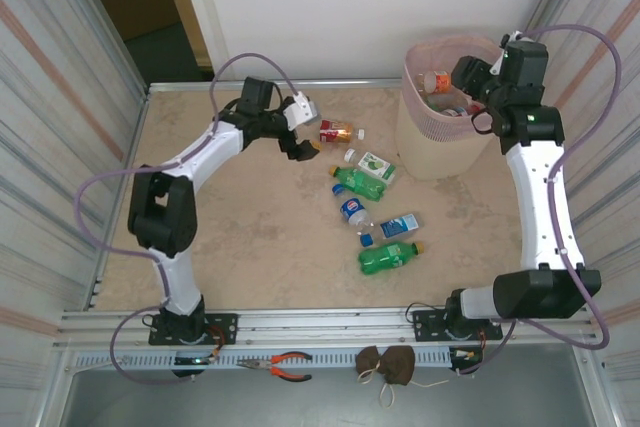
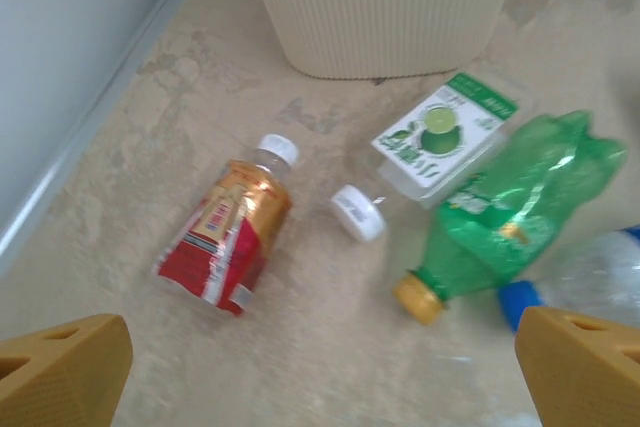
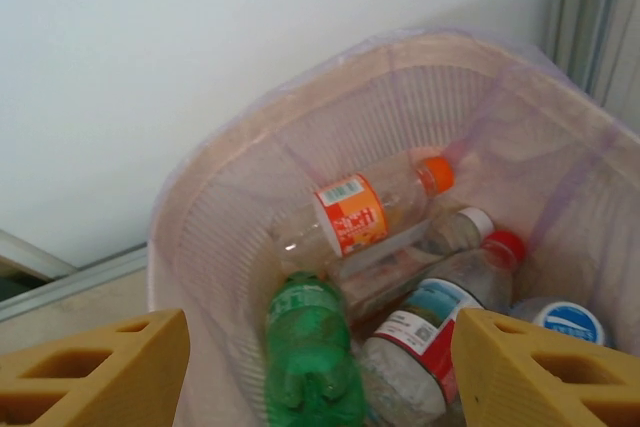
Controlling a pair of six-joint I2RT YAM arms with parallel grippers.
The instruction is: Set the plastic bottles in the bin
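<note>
Closest to my left wrist lens are the left gripper's (image 2: 320, 372) two mustard-yellow fingers (image 2: 62, 367), blocky and hollow-celled, cropped at the bottom corners. They stand spread wide with only bare table between them. Just beyond lie some of the plastic bottles (image 1: 390, 257): a red-and-gold labelled bottle (image 2: 235, 232) with a white cap, a clear flat-sided bottle with a lime label (image 2: 432, 139), a crumpled green bottle (image 2: 515, 202) with a yellow cap just beside it, and a blue-capped clear bottle (image 2: 590, 282) cut off by the right edge and the finger. Everything here is soft with blur, so I can't read the labels. In the top view I count six bottles in a loose string near the table's middle, left of the bin (image 1: 430, 147). It stands at the far right corner, pale pink, with ribbed latticed walls and a rounded-square rim. The right gripper (image 3: 320, 372) hangs over its mouth, fingers parted and holding nothing. Under it an orange-capped bottle (image 3: 365, 212), a smooth green bottle (image 3: 308, 357) and a red-capped bottle (image 3: 430, 332) lie piled, the lower ones half buried. The table (image 1: 250, 237) looks like mottled beige stone. On the near rail lie orange-handled pliers (image 1: 280, 365) and a brown pouch (image 1: 385, 365).
</note>
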